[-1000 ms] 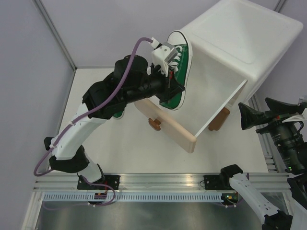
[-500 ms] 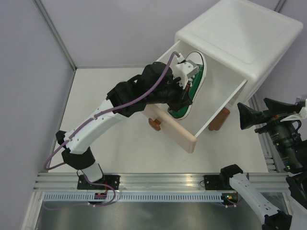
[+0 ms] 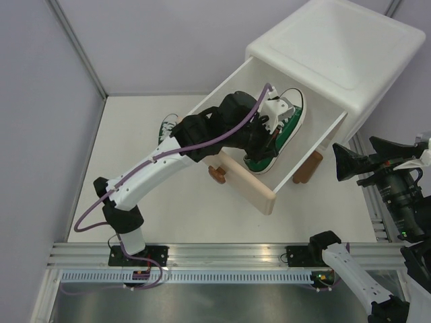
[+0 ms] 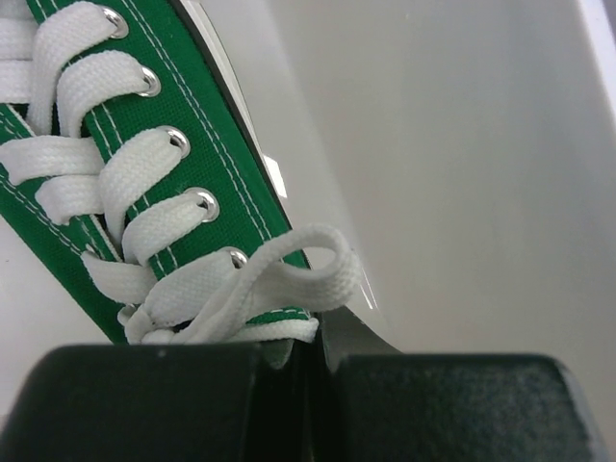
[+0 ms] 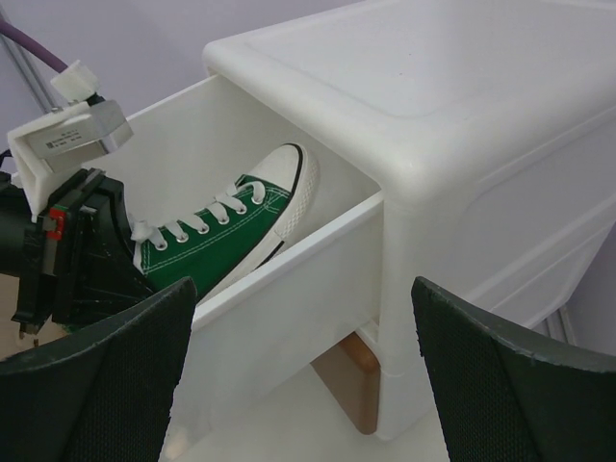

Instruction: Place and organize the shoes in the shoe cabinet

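The white shoe cabinet point(image 3: 337, 47) stands at the back right with its upper drawer point(image 3: 246, 183) pulled out toward me. My left gripper point(image 3: 268, 131) reaches into that drawer, shut on the collar of a green sneaker point(image 3: 281, 128). The shoe is tilted with its white toe pointing to the cabinet's back. Up close, the fingers point(image 4: 144, 404) pinch the green canvas edge beside the white laces point(image 4: 164, 192). From the right wrist, the same sneaker point(image 5: 217, 241) lies inside the drawer. A second green shoe point(image 3: 168, 128) lies on the table behind the left arm. My right gripper point(image 5: 298, 375) hangs open beside the cabinet.
A brown bear-shaped knob point(image 3: 217, 173) sticks out of the beige drawer front. A brown cabinet foot point(image 3: 308, 167) shows under the drawer's right end. Purple walls close in the left and back, and a metal rail point(image 3: 215, 256) runs along the near edge.
My left arm has carried the green sneaker to the right and down, from beside the cabinet's left corner into the open drawer. The second green shoe on the table has come into view.
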Controlling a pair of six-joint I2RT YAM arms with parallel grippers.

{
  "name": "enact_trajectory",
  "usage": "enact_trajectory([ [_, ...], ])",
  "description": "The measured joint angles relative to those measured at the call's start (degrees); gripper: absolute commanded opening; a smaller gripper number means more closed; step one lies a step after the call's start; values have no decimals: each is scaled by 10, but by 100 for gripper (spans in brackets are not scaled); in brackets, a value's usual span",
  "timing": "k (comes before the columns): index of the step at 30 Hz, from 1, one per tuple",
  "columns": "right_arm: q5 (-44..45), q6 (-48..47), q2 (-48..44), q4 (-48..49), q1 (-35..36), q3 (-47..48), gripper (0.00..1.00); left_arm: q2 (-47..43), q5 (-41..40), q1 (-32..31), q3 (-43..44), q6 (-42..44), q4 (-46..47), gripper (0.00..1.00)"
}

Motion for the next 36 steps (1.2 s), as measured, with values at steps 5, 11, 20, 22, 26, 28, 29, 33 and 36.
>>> enact_trajectory([
  [5,0,0,0,3,0,-2,96,18,7,-2,0,0,0,2],
  [11,4,-4,3,11,1,-3,96,19,11,-4,-3,1,0,2],
  [20,5,-7,28,59,1,-3,96,25,11,-6,-16,3,-12,2],
  [22,5,-9,37,67,1,-3,96,27,12,-7,-16,7,-16,2],
  [26,5,-12,50,73,1,-3,96,30,16,-7,-16,18,-25,2],
  [28,5,-15,56,74,1,0,96,32,18,-7,-16,22,-29,2],
  [29,7,-16,59,76,1,2,96,33,20,-7,-16,26,-30,3],
  [33,10,-19,66,80,1,10,96,36,24,-8,-16,38,-31,4],
  [36,13,-20,66,85,1,11,96,36,28,-8,-16,44,-33,8],
])
